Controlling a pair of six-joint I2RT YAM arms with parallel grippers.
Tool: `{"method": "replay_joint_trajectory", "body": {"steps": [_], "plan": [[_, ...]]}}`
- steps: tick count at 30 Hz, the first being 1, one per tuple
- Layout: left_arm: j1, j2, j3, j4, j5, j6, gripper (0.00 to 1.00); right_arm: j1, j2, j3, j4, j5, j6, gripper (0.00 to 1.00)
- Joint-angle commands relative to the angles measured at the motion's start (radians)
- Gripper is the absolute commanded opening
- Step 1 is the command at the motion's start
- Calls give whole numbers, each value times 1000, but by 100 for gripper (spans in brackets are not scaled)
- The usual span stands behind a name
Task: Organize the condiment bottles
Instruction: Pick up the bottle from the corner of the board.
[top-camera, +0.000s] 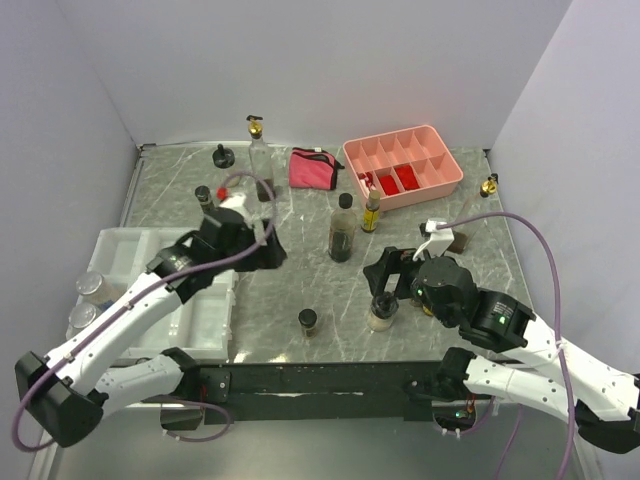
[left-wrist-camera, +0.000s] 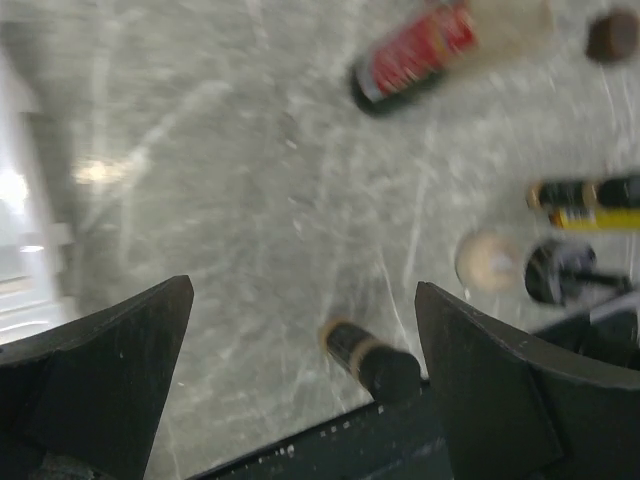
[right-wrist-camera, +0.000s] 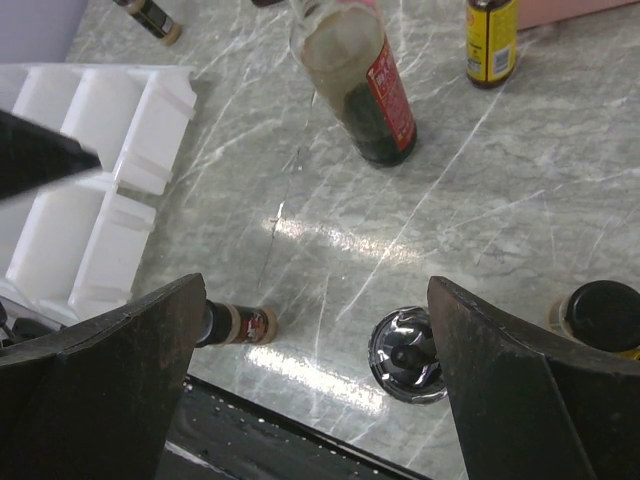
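Barely begun, by the look of it. Stowed so far: only two jars (top-camera: 88, 288), side by side at the left end of the white tray (top-camera: 125, 255), with nothing showing in the other compartments.

Loose on the tabletop (top-camera: 290, 290), well spread:
- a tall dark bottle (top-camera: 342, 232) near the middle, with a small yellow bottle (top-camera: 371, 212) just beside it
- a front jar (top-camera: 308, 321) alone toward the near edge
- a chrome-lidded jar (right-wrist-camera: 405, 353) by the right arm, with a black-lidded jar (right-wrist-camera: 600, 315) near it
- a gold-topped bottle (top-camera: 258, 148) and a squat black-topped one (top-camera: 222, 156) along the back
- a dark-lidded jar (top-camera: 203, 196) behind the left arm
- a far-right bottle (top-camera: 489, 185) close to the wall

Not part of the job: pink tray (top-camera: 440, 190), pink pouch (top-camera: 312, 168).

Left jaws spread as wide as possible, holding nothing, hanging over bare tabletop just right of the white tray. Right jaws likewise fully apart and empty, poised above the chrome-lidded jar without touching it.

Remaining, then: nearly everything. Likely next: the left jaws closing on the red-capped bottle near them and lifting it toward the middle. Getting the chrome-lidded jar to the white tray would be a long reach across for the right arm, so perhaps better shared with the left. Worth watching: tall bottles probably top-heavy and easy to tip in passing.
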Motion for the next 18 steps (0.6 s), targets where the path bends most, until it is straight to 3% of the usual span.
{"method": "replay_joint_trajectory", "body": {"steps": [1,4,10,18], "plan": [[-169,6,40,43,-70,50,99,0,-12,-1,20,58,-7,100],[-268,53,38,58,-95,52,93,2,-24,-9,35,49,-19,100],[-485,280,152,-46,-211,49,96,2,-29,-1,30,66,-12,100],[-579,474,215,-81,-202,36,90,2,-52,-7,33,62,-5,100]]}}
